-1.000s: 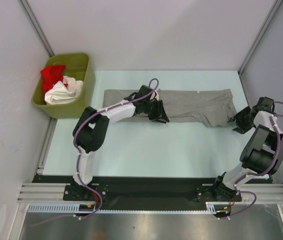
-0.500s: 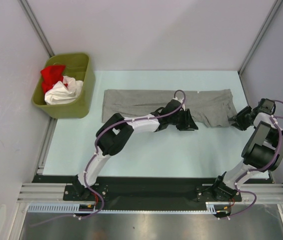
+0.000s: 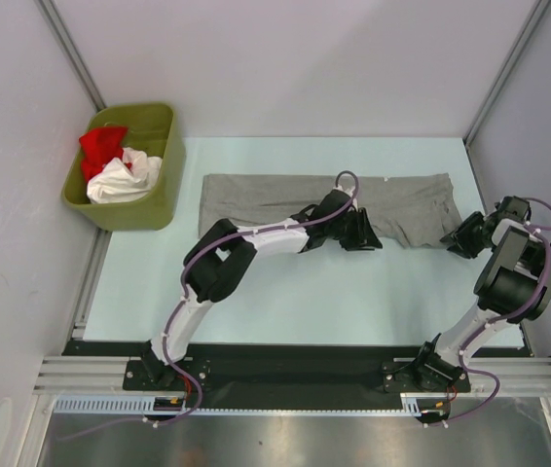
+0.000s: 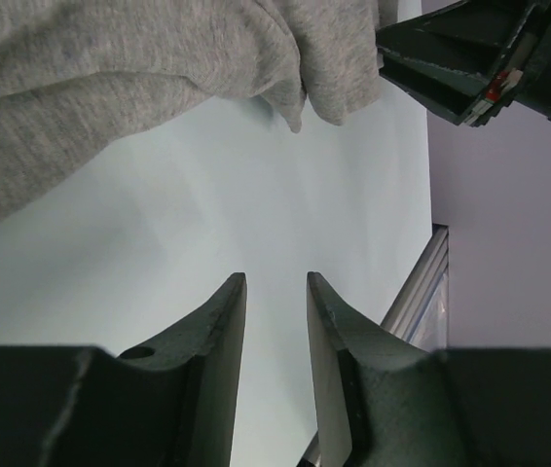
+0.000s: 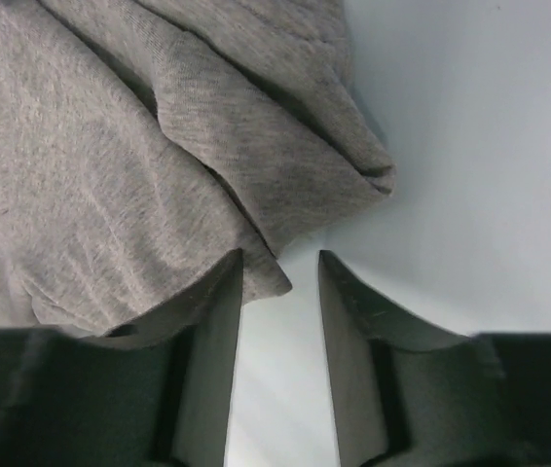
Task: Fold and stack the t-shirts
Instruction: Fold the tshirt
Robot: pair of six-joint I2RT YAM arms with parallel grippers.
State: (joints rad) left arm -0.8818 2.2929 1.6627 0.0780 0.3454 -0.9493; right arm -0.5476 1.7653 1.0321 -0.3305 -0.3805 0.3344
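Left gripper (image 3: 368, 235) has shifted right since a second ago, from the grey t-shirt's (image 3: 256, 195) left-centre to its near edge right of middle. Jaws narrowly parted over bare table (image 3: 305, 292), holding nothing. Right gripper (image 3: 449, 236) has edged in to the shirt's right end, jaws narrowly apart with the hem at one fingertip (image 5: 227, 277), nothing pinched. Count: one grey shirt flat on the table, one red t-shirt (image 3: 100, 146) and one white t-shirt (image 3: 120, 180) in one green bin (image 3: 165, 185), two arms.
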